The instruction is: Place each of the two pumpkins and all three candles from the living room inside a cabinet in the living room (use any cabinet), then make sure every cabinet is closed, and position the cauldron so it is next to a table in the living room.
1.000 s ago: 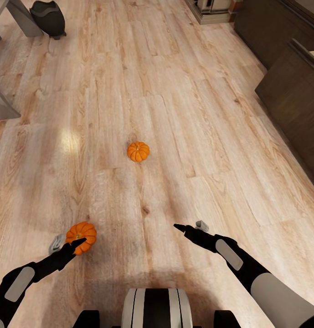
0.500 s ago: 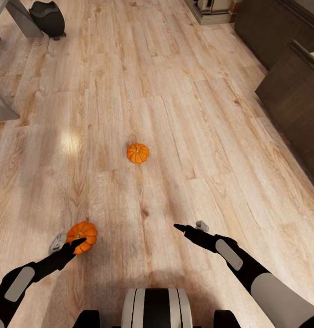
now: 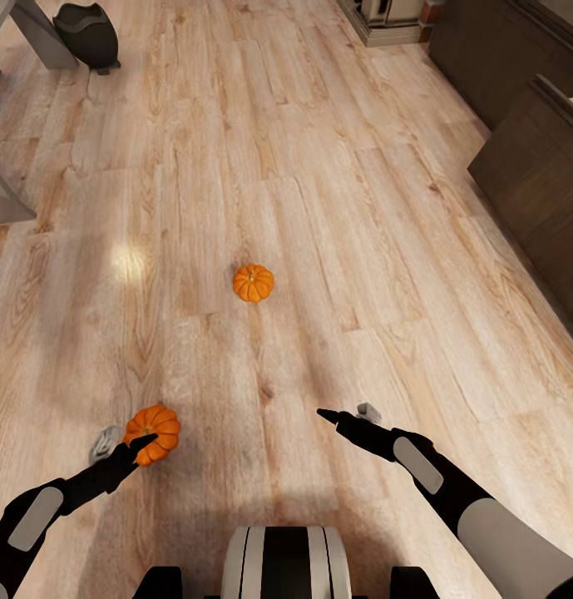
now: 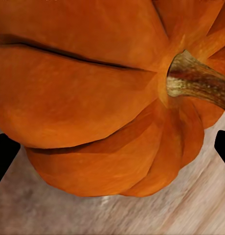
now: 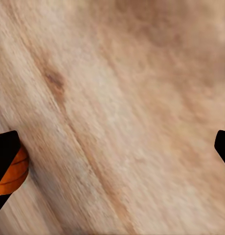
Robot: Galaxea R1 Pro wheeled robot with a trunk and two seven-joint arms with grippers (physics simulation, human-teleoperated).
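Left end effector pinching one pumpkin above the floor, right end effector hanging spread and empty, second pumpkin lying ahead, cauldron far left.

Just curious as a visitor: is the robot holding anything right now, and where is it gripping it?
The left tool holds a pumpkin by its ribbed sides, one finger on each side. The right tool is open and holds nothing.
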